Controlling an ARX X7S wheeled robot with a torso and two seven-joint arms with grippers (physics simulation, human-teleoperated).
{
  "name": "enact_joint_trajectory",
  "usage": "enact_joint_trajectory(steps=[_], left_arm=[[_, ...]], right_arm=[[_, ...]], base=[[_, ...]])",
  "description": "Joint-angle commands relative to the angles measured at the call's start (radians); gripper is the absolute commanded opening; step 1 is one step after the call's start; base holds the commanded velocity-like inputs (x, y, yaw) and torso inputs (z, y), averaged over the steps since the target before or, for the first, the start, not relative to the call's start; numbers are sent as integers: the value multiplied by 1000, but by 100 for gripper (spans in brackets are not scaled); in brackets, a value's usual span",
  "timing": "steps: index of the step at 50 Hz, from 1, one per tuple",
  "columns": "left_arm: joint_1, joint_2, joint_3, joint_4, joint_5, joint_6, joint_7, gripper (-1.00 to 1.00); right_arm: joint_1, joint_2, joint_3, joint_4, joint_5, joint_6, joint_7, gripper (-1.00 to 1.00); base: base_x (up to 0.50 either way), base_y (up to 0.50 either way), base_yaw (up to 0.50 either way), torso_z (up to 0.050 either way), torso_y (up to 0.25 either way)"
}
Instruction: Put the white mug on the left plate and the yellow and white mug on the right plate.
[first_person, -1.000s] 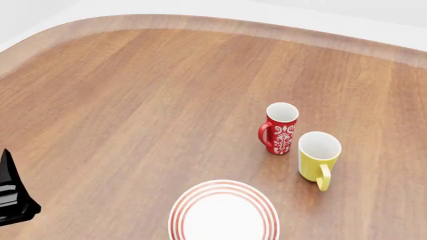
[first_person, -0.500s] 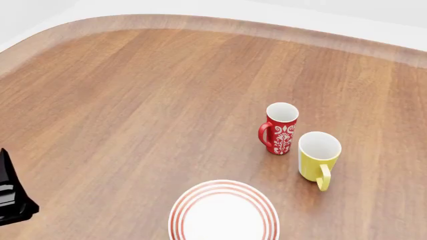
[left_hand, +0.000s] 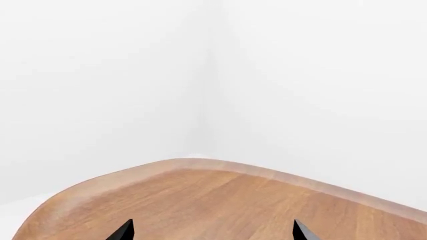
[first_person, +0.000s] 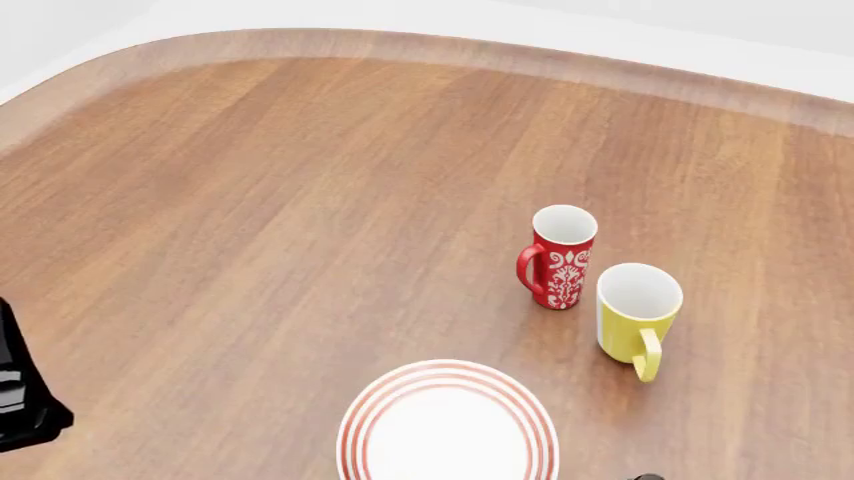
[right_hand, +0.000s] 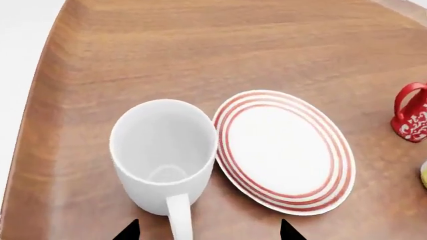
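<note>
White mug (right_hand: 163, 157): handle cut off by the right wrist picture's edge.
Plate (first_person: 447, 425): near part cut off in the head view.
Red mug (right_hand: 412, 114): wholly in frame in the head view.
Left hand (left_hand: 212, 231): only two fingertips visible.
Right hand (right_hand: 208, 232): likewise.

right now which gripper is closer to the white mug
Right. The right gripper hangs open just above the white mug, fingertips either side of its handle. The left gripper faces bare table edge, no mug in its view.

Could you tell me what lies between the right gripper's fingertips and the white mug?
Nothing: in the right wrist view the white mug sits just ahead of the right gripper, its handle pointing between the open fingertips.
</note>
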Motion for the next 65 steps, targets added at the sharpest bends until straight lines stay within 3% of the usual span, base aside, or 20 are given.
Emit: enact_joint_trajectory(steps=[1,16,46,65], left_arm=[[5,-6,-6,13,-11,-3,-7,100],[12,-11,-13,32,-25,-10,-22,100],[22,-21,-14,53,-43,-16,-41,100],[28,-30,-27,65,-60,-14,-48,100]], right_arm=[[109,-59,-78,157,-36,-12,-72,100],[134,-96,-187,262,-89,-24,-137,100],[220,-120,-267,277,-119,65,-168,100],[282,-184,-313,430,-156,22,-200,100]], base=[[0,0,0,0,0],[0,0,0,0,0],[0,0,0,0,0],[0,0,0,0,0]])
